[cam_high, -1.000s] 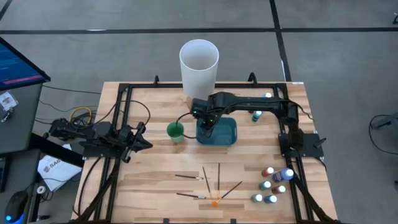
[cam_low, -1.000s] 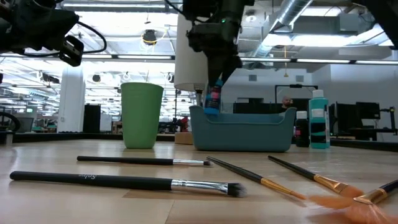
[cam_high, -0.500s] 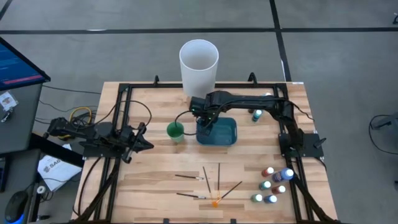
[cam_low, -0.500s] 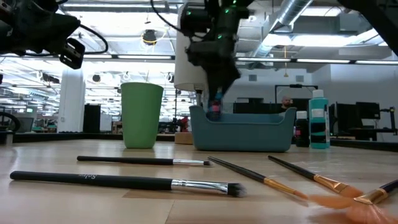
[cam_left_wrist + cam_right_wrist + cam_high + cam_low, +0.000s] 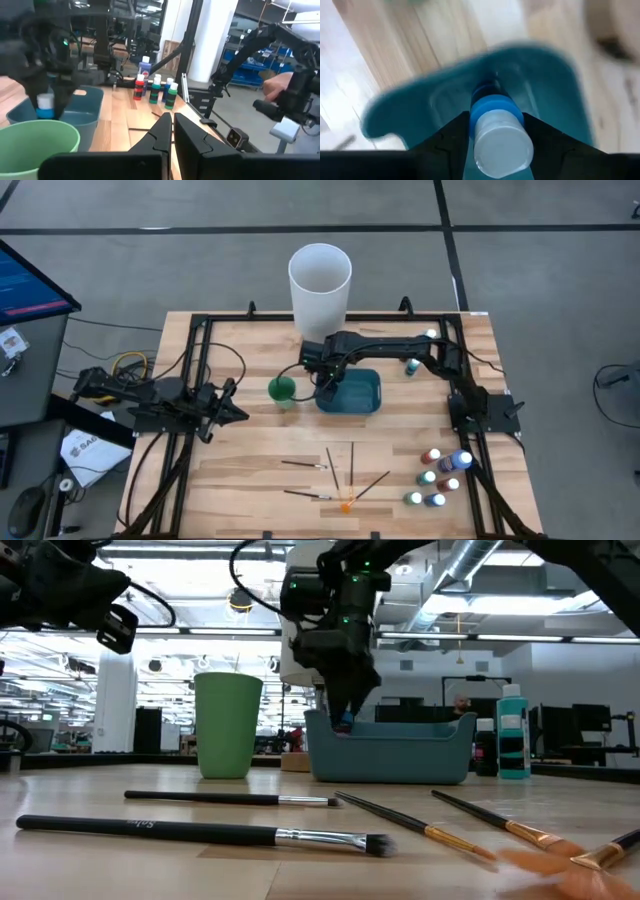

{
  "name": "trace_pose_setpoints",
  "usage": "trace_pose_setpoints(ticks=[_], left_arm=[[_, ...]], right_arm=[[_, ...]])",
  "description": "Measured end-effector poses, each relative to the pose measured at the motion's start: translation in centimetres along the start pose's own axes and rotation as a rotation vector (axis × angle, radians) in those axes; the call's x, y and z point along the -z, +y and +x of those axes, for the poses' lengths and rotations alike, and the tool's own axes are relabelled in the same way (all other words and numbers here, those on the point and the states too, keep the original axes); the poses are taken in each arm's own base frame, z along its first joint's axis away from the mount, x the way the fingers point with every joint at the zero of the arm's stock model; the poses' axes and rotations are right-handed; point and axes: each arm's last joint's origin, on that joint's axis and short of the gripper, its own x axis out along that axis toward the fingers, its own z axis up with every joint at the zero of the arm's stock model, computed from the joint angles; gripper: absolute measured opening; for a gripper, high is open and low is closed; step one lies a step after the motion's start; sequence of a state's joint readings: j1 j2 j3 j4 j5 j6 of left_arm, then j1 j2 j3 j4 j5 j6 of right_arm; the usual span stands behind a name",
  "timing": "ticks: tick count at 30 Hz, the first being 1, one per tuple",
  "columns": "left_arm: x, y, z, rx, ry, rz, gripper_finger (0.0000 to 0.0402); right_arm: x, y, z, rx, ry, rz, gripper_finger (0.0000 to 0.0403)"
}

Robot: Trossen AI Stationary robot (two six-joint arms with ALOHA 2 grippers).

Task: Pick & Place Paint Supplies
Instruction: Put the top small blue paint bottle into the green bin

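High view: right gripper (image 5: 325, 381) reaches over the far-left corner of the teal bin (image 5: 362, 393), mid-table; its load is hidden by the arm from here. Green cup (image 5: 282, 389) stands just beside the bin; tall white cylinder (image 5: 320, 285) behind both, showing nothing inside. Left gripper (image 5: 232, 409) idles at the table's left side. Brushes (image 5: 335, 476) lie scattered on the front boards, the orange-tipped brush (image 5: 364, 489) among them. Cluster of paint bottles (image 5: 440, 477) at front right; a teal bottle (image 5: 412, 366) and another bottle behind the bin's right side. Low view: right gripper (image 5: 342, 712) dips below the bin rim (image 5: 390, 745); a bit of blue shows between the fingers there. Cup (image 5: 228, 725) interior not visible. Left wrist view: left gripper (image 5: 170, 121) fingers pressed together, empty; cup rim (image 5: 37, 142) in foreground, nothing seen inside it; blue bottle (image 5: 45, 105) with pale cap held inside the bin. Right wrist view: fingers part-spread, flanking the blue bottle (image 5: 497, 131), pale cap facing the camera, teal bin (image 5: 420, 110) floor beneath; whether the pads press the bottle, cannot tell.
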State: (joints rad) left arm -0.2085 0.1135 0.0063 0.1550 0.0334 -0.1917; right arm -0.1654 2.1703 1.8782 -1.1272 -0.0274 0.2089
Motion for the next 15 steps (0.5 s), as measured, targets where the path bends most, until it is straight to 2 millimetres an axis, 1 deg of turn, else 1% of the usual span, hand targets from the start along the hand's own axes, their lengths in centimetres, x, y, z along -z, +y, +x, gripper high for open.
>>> trace_pose_setpoints(ticks=[2,5,15], left_arm=[[0.08,0.02,0.02,-0.002,0.009,0.000,0.0008],[0.13,0.03,0.09,-0.003,0.015,0.000,0.0008],[0.05,0.01,0.13,-0.002,0.008,0.000,0.0008]], right_arm=[[-0.34,0.06,0.25,-0.006,-0.020,-0.003,0.0160],[-0.17,-0.24,0.42,0.000,0.005,0.004,0.0158],[-0.54,-0.57,0.38,-0.002,-0.025,0.012,0.0167]])
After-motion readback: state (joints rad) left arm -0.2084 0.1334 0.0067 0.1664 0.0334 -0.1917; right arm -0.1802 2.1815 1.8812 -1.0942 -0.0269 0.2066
